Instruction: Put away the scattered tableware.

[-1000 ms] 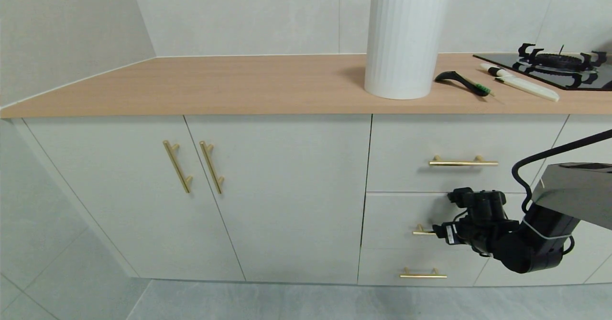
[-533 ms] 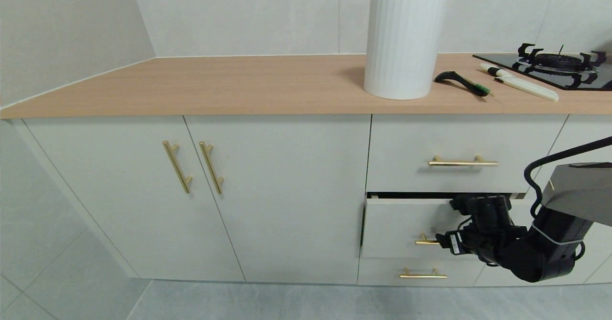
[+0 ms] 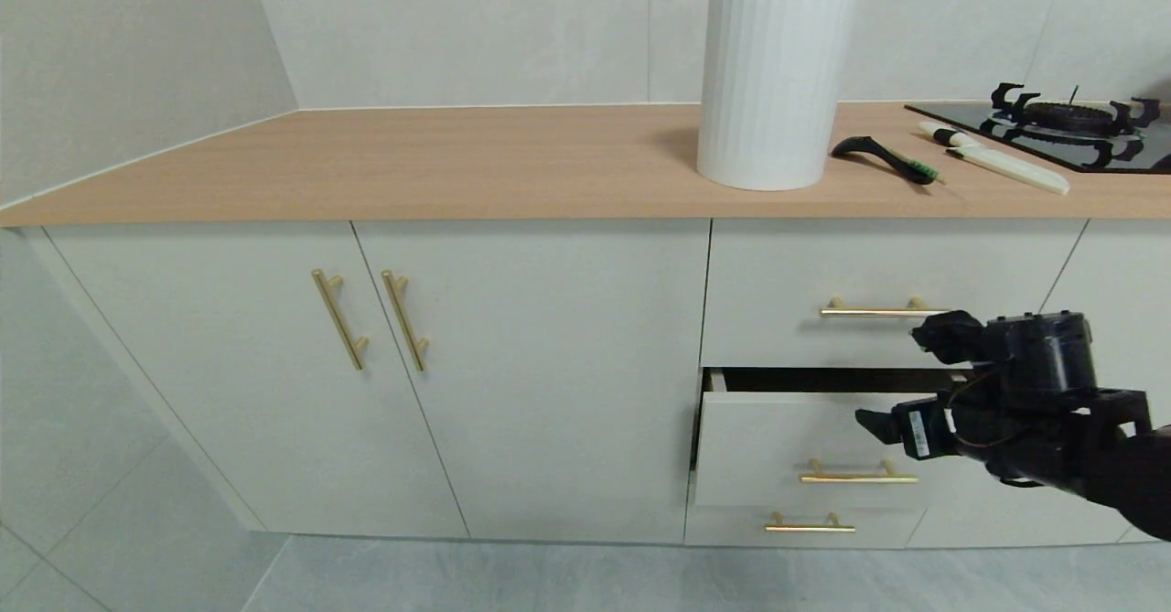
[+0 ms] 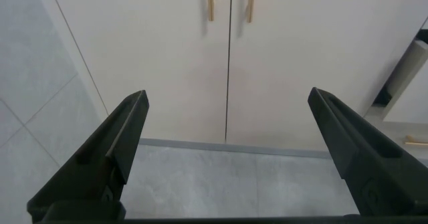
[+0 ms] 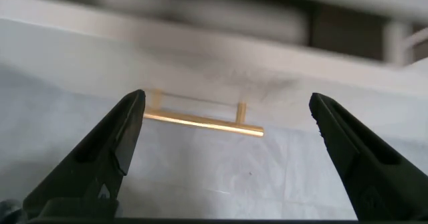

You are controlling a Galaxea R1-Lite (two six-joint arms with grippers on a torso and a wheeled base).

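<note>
The middle drawer stands further out than before. The right gripper has left its handle and risen, spread wide and empty. The peeler and knife lie on the countertop.

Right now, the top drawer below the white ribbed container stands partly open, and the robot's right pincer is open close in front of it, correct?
Not quite. The head view shows it is the middle drawer that stands partly open; the top drawer is shut. The rest holds: it is below the white ribbed container, and the right pincer is open close in front of it.
</note>
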